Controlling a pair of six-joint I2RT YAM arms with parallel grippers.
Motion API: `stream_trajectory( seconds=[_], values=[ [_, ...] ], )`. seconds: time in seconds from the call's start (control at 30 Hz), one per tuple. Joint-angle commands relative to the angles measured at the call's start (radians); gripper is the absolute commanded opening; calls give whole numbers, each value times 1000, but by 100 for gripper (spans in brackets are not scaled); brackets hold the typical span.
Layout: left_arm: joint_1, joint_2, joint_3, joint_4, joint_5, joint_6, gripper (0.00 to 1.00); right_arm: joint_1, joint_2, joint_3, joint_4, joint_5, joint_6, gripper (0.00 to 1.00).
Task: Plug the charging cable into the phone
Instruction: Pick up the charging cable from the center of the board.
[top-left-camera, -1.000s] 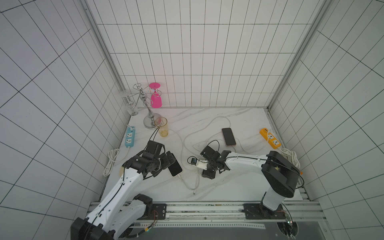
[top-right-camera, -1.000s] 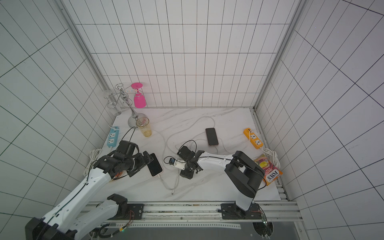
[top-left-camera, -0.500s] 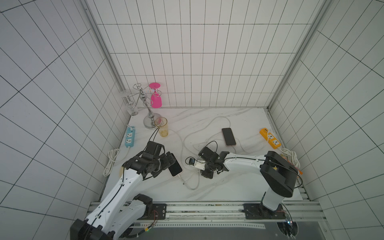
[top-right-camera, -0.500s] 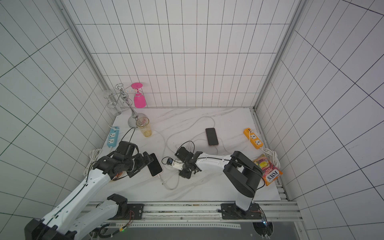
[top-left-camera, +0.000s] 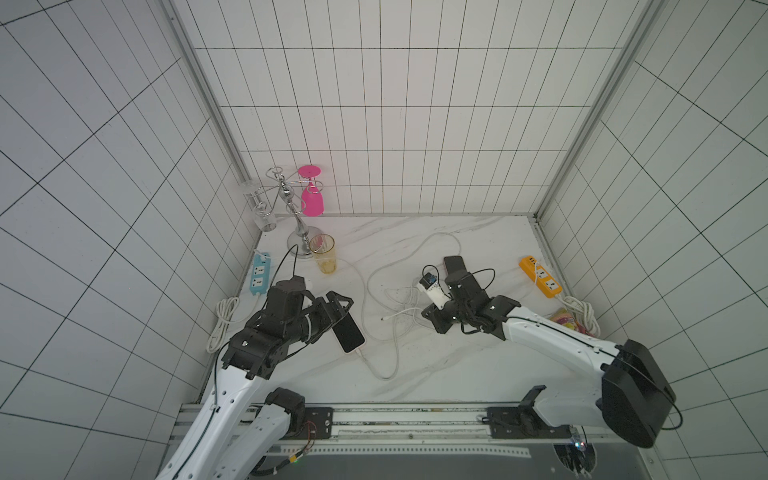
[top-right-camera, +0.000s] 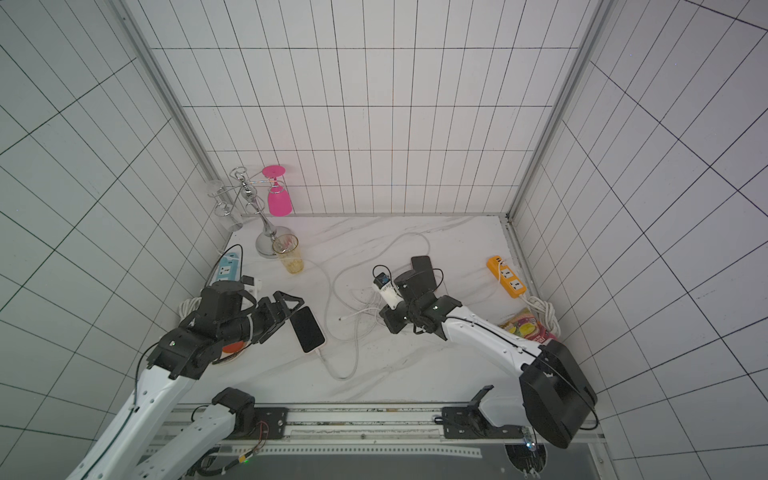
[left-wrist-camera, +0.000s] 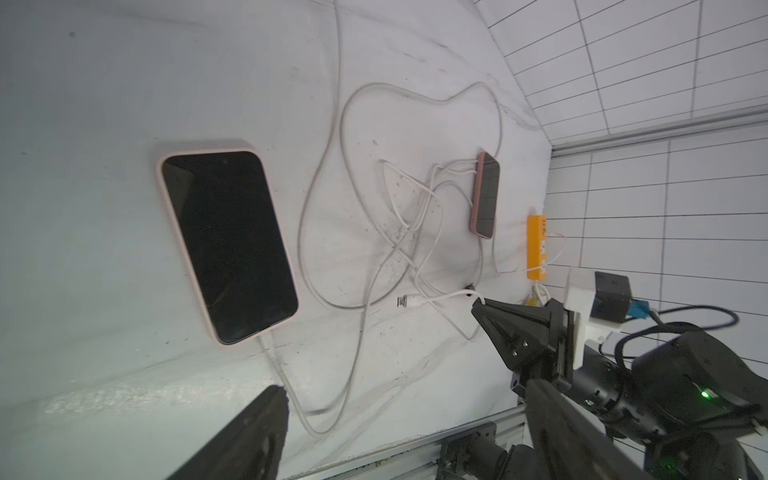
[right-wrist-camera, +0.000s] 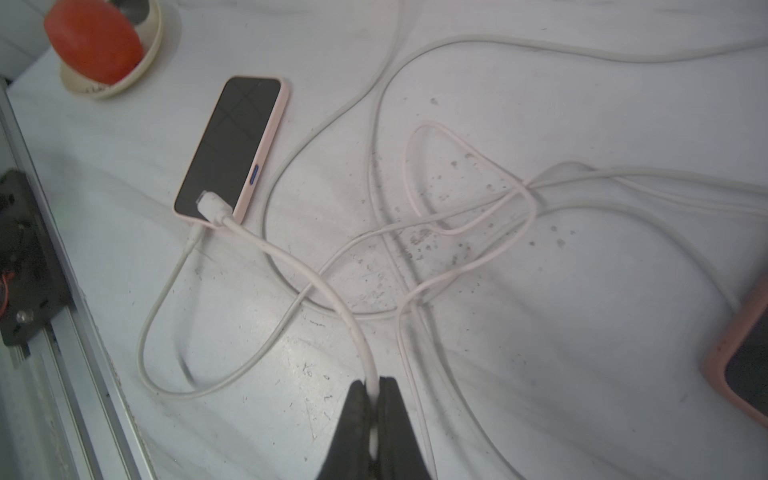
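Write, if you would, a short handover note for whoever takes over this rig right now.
Left gripper: jaws open and empty, close by the nearer pink-cased phone, not touching it. That phone lies screen up on the white marble tabletop, with another white cable apparently in its bottom port.
Right gripper: jaws shut on the thin white charging cable, some way back from its plug.
Done: cable grasped.
To do: the held cable's plug hangs free, in no phone. A second pink-cased phone lies farther back; whether its port is taken I cannot tell. Carry the plug to a free phone port and push it in.
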Motion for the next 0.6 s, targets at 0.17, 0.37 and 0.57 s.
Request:
stream_trajectory(
  seconds=[0.17,0.37,0.57],
  values=[
    [-136,47,-33,329,76,-55,84,-95,-133,-76,106,-161,432,0],
    [-282,175,19,441,-17,-27,79,-110,-179,-74,152,-274,639,0],
    [-320,286,66,511,-83,-27,73,-109,-186,-70,206,-353,788,0]
  ],
)
